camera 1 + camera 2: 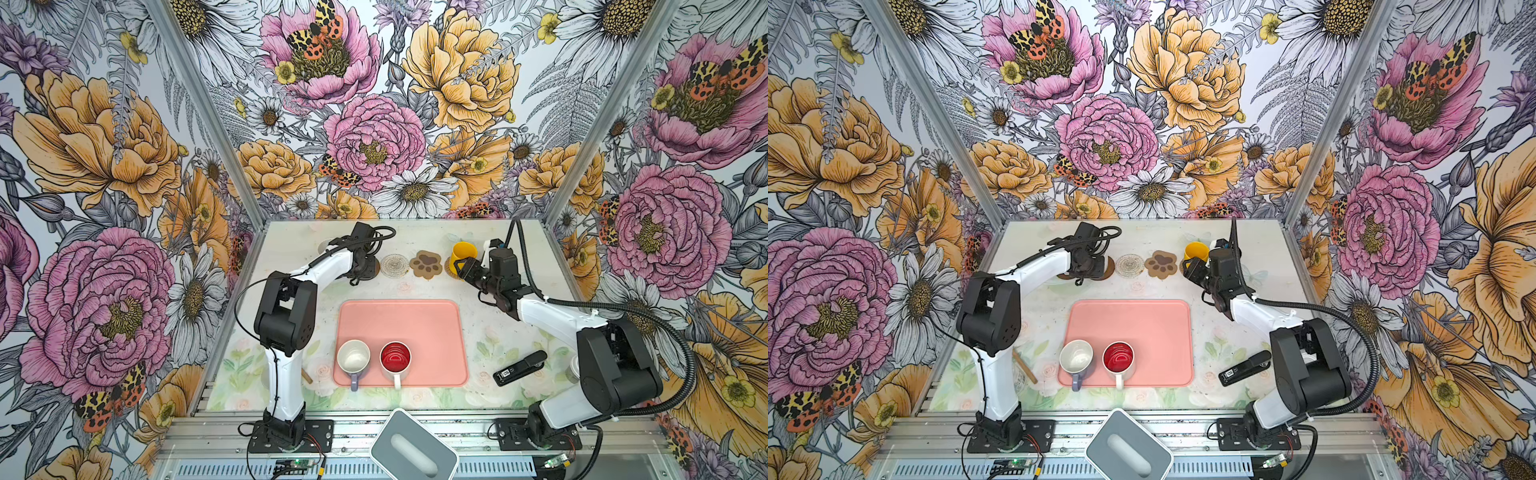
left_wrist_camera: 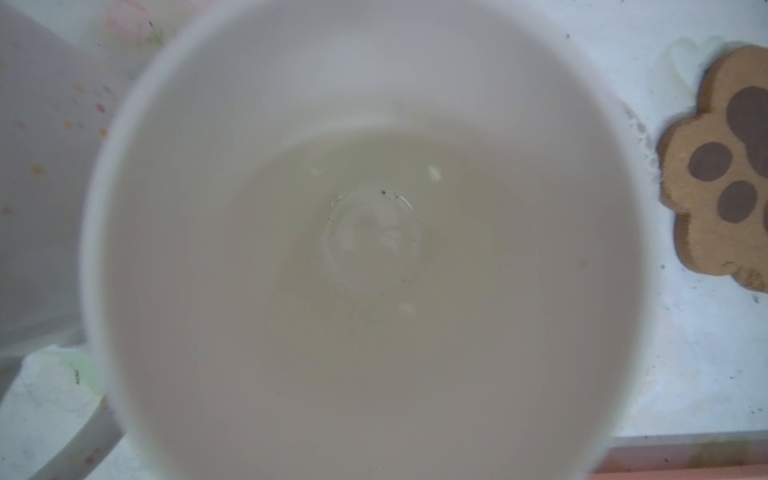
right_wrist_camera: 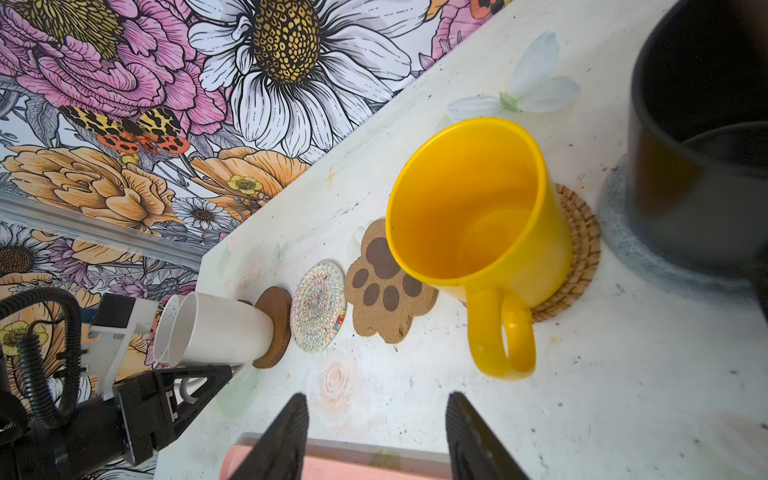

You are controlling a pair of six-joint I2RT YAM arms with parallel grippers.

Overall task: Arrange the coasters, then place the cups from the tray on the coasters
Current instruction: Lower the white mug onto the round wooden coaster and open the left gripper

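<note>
While the left arm (image 1: 316, 270) covers the white mug (image 3: 220, 328) upright on its brown disc coaster (image 3: 278, 316), the state of the left gripper (image 3: 216, 374) cannot be told. The right gripper (image 3: 378, 436) gapes empty before the yellow mug (image 3: 478, 216), whose handle points toward the tray (image 1: 415, 316).

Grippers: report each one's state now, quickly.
Left gripper: at the white ceramic mug; open or shut cannot be told.
Right gripper: open, holding nothing.

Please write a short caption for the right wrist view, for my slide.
Yellow mug on the rattan coaster, paw-print coaster and woven coaster bare, right gripper open and empty.
</note>
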